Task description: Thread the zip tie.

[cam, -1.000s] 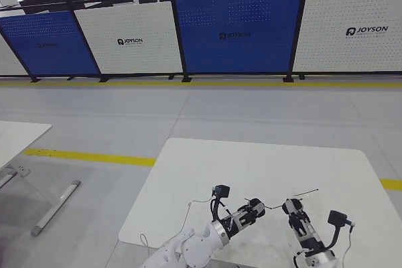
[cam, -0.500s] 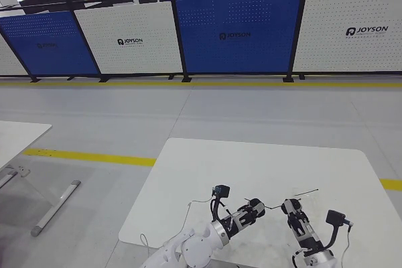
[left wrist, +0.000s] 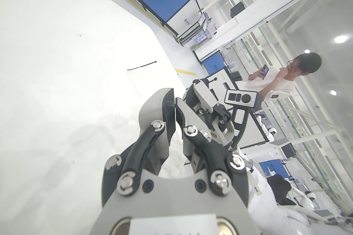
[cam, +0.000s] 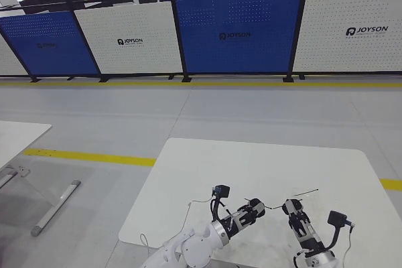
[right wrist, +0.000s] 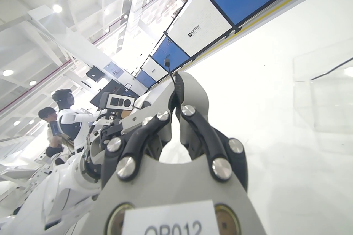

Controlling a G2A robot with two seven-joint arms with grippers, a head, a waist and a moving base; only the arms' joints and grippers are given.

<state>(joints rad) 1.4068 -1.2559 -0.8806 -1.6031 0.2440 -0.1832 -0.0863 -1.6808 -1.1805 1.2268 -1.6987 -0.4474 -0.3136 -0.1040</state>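
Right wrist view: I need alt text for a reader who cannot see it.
The right gripper is shut on a thin black zip tie, whose square head sticks out beyond it, over a white table. A second black zip tie lies flat on the table farther off.
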